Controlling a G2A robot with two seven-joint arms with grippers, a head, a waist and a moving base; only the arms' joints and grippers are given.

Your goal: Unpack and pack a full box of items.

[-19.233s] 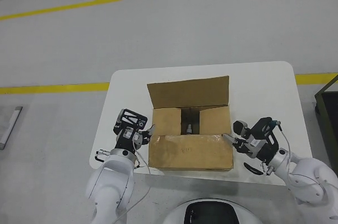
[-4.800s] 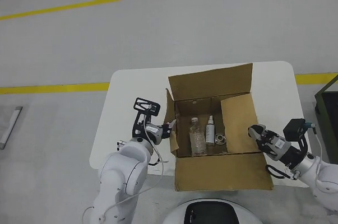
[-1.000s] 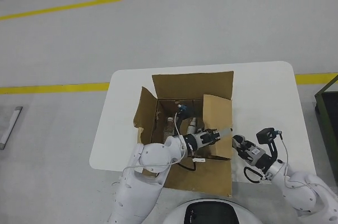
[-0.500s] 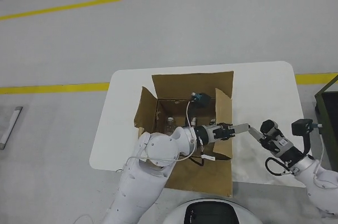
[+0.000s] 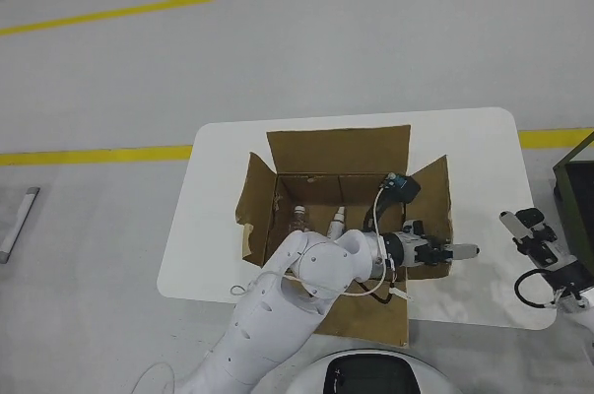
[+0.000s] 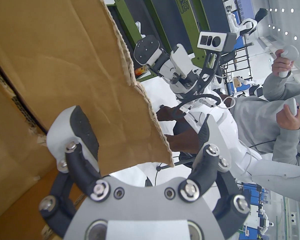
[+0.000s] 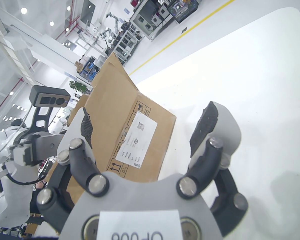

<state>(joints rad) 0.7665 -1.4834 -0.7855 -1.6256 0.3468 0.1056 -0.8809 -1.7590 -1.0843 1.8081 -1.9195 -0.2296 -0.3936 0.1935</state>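
From above, the box [image 5: 338,158] sits on the surface [image 5: 474,133] with bottles [image 5: 298,217] inside. At our left wrist, the left claw [image 6: 142,136] gapes at the right flap [image 6: 77,63]; we should push it fully outward. At our right wrist, the right claw [image 7: 147,126] hangs released beside the box.

Most of the inside of the box [image 5: 338,156] is blocked by the left arm [image 5: 311,268] lying across it. You only get the top of one bottle [image 5: 298,217] and a second bottle [image 5: 336,221], and the rest I can't tell. The near flap [image 5: 363,313] is partly under that arm too. The right arm [image 5: 584,295] gets chopped off at the picture's edge past the table's right side, and the label [image 7: 136,141] print is way too small to read.
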